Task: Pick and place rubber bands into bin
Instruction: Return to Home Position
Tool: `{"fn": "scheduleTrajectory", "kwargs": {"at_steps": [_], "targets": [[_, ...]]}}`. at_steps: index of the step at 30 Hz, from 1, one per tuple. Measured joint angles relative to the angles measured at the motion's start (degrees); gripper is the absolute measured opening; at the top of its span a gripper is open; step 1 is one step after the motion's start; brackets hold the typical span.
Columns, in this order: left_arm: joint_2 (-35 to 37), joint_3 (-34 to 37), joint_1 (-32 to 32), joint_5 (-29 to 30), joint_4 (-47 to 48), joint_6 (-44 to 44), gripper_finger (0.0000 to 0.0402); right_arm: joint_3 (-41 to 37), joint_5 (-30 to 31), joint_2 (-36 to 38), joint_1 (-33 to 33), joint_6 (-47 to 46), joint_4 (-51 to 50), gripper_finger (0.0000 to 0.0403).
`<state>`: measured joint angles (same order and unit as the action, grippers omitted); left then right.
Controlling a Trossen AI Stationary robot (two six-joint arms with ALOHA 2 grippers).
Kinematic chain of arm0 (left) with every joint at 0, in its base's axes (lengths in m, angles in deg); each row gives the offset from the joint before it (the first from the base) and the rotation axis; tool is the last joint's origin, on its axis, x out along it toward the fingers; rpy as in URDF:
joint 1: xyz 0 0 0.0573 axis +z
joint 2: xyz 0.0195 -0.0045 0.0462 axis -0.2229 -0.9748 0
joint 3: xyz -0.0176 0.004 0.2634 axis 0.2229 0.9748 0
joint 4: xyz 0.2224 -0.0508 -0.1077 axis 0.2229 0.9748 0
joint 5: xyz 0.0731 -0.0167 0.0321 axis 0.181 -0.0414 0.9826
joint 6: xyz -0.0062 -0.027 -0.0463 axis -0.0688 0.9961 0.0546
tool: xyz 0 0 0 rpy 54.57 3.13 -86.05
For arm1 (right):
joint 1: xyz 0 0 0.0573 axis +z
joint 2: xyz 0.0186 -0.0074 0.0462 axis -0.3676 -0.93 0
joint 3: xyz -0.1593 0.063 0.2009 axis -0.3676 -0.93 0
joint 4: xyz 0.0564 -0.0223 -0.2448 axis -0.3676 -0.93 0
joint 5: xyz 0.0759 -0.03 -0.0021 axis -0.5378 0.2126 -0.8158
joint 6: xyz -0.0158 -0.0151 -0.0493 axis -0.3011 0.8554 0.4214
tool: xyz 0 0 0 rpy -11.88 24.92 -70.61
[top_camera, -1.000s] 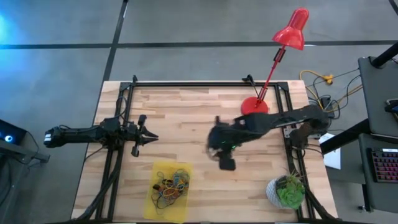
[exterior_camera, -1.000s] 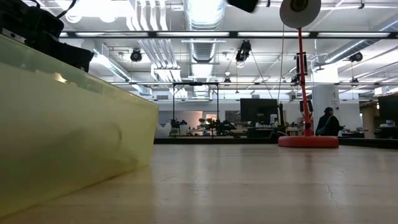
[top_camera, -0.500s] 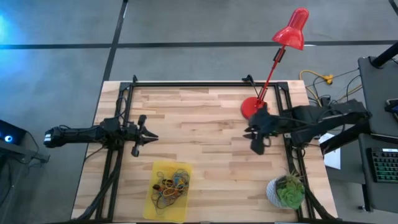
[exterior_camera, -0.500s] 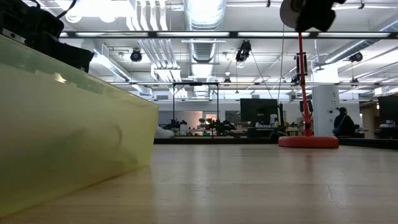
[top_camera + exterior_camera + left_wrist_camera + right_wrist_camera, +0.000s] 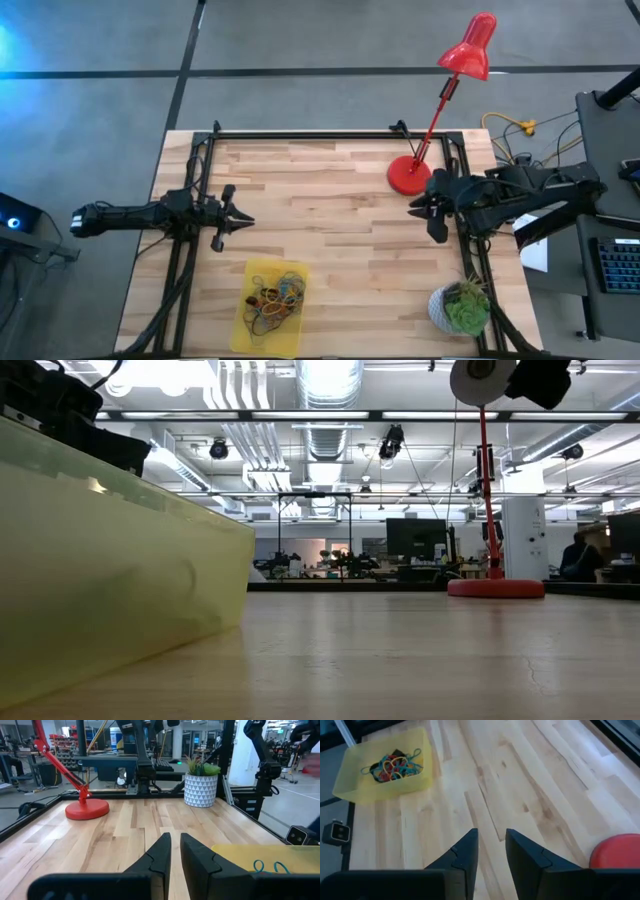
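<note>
**Item 1, near edge, left of centre: bin** [image 5: 268, 322]. Yellow translucent tray on the bench [image 5: 330, 250]. It holds the rubber bands [image 5: 274, 300] in a tangled heap of blue, green, yellow, red and dark loops. Position and contents match half a second and a second ago. No loose band shows on the bare wood in the high view, so the collecting looks finished.

**Item 2, near right corner: potted plant** [image 5: 463, 308]. White patterned pot, untouched.

**Item 3, mid-depth, left edge: left hand** [image 5: 246, 220]. It is parked, pointing toward the bench centre. The fingers are drawn almost together with only a slit between them, and nothing is held. No change from a second ago.

**Item 4, mid-depth, right edge: right hand** [image 5: 416, 210]. This is the one item that has changed.
- A second ago the arm reached out over the middle of the bench.
- Half a second ago it was partly drawn in.
- Now it is folded back over the right rail, with the hand just near the lamp's base.
- The fingers are released a little apart and empty.
- It is well apart from the bin, which its wrist view sees far across the wood.
- Judged meaning: the arm is retiring to rest, not fetching another band.

**Item 5, far right: red desk lamp** [image 5: 409, 176]. Round base on the bench, stem leaning out past the far edge.

**Item 6, room beyond:** a person [image 5: 578, 556] stands at the far right of the low view.

**Markings:** no brand, label or writing is legible on any item.
</note>
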<state>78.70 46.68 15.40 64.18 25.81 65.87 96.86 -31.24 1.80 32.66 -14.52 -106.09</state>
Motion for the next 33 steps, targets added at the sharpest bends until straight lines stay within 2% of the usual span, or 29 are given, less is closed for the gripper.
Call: {"fn": "scheduleTrajectory", "kwargs": {"at_steps": [6, 10, 15, 18, 21, 23, 27, 30, 33], "targets": [[0.00, 0.00, -0.02, -0.01, 0.00, 0.01, 0.0026, 1.02, -0.02, 0.37, 0.00, 0.15, -0.10, 0.0093], [0.02, 0.00, 0.00, 0.00, 0.00, 0.00, 0.0026, 2.14, -0.29, 1.56, 0.02, 8.83, -1.24, 0.0096], [-0.04, 0.00, -0.02, 0.00, 0.00, 0.01, 0.0026, -0.34, -0.47, 4.39, 0.01, 13.04, 14.48, 0.0091], [0.02, 0.00, -0.02, 0.00, 0.00, 0.00, 0.0026, -5.87, -1.23, 7.97, 0.00, 21.48, 27.45, 0.0087], [0.02, 0.00, -0.02, 0.00, 0.00, 0.01, 0.0026, -15.40, -6.87, 12.26, 0.00, 31.80, 39.12, 0.0084], [-0.09, 0.00, -0.01, -0.01, 0.00, 0.00, 0.0026, -22.14, -11.04, 14.79, -0.01, 34.28, 45.29, 0.0082], [0.00, 0.00, 0.00, -0.01, 0.00, 0.01, 0.0026, -31.90, -16.56, 18.32, -0.11, 27.45, 57.33, 0.0083], [0.00, 0.00, -0.01, -0.01, 0.00, 0.02, 0.0026, -38.36, -17.23, 20.15, -0.10, 21.96, 62.06, 0.0086], [-0.10, 0.00, 0.00, -0.01, 0.01, 0.01, 0.0026, -44.27, -16.98, 23.71, -0.46, 21.81, 68.58, 0.0090]]}}
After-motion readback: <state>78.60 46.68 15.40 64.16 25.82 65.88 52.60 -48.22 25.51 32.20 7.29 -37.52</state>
